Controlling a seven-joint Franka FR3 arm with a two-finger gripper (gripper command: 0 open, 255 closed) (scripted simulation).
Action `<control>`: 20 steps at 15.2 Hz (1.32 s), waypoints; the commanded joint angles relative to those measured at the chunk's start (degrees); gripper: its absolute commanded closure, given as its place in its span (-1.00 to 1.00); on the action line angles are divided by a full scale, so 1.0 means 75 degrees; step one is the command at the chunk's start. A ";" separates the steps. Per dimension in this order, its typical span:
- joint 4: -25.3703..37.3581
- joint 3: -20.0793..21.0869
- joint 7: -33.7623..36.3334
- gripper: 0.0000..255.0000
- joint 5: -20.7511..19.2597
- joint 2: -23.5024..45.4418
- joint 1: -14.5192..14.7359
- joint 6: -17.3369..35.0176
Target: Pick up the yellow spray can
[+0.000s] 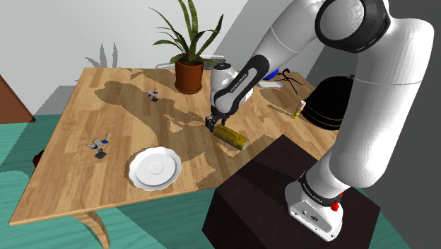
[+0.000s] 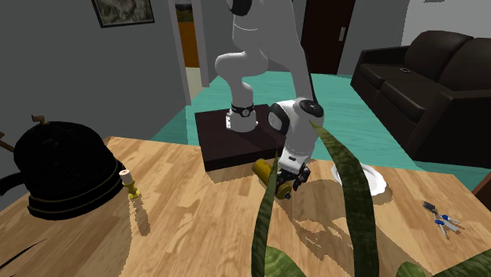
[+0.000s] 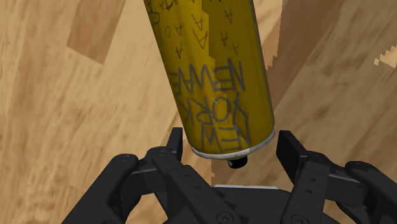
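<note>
Tabletop (image 1: 85, 177) of pale wood slants across the shoulder view above a teal floor (image 1: 14, 141) and below a grey wall. A potted plant (image 1: 189, 71) stands at upper centre, a white plate (image 1: 155, 168) lies at lower centre, and small metal trinkets (image 1: 100, 146) are scattered at left. The dark stand (image 1: 261, 205) sits at lower right. From it the white arm bends down to bring the black gripper (image 1: 215, 126) to the table at centre frame, at one end of the yellow spray can (image 1: 233, 137), which lies on its side near the table's edge by the stand. In the second exterior view, green plant leaves (image 2: 354, 197) cross the foreground. A black domed object (image 2: 67, 169) and a small yellow bottle (image 2: 131, 186) sit at left, a dark sofa (image 2: 417, 71) stands at upper right, and a framed picture (image 2: 122, 9) hangs at upper left. Here the gripper (image 2: 289, 187) hangs at centre just beside the can (image 2: 260, 167), with the plate (image 2: 376, 182) to its right. In the wrist view the can (image 3: 216, 76), marked with dark lettering, lies flat on the wood. Its black nozzle points towards the gripper (image 3: 230, 147), whose fingers (image 3: 175, 143) are spread to either side of the nozzle end, close to the can but not clasping it.
</note>
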 commanded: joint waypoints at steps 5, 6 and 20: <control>-0.0055 0.0014 -0.0011 1.00 0.0020 -0.0105 -0.0009 -0.0068; -0.0076 0.0034 -0.0036 1.00 0.0047 -0.0211 -0.0022 -0.0152; -0.0185 0.0228 -0.0371 1.00 0.0417 -0.1517 -0.0140 -0.1337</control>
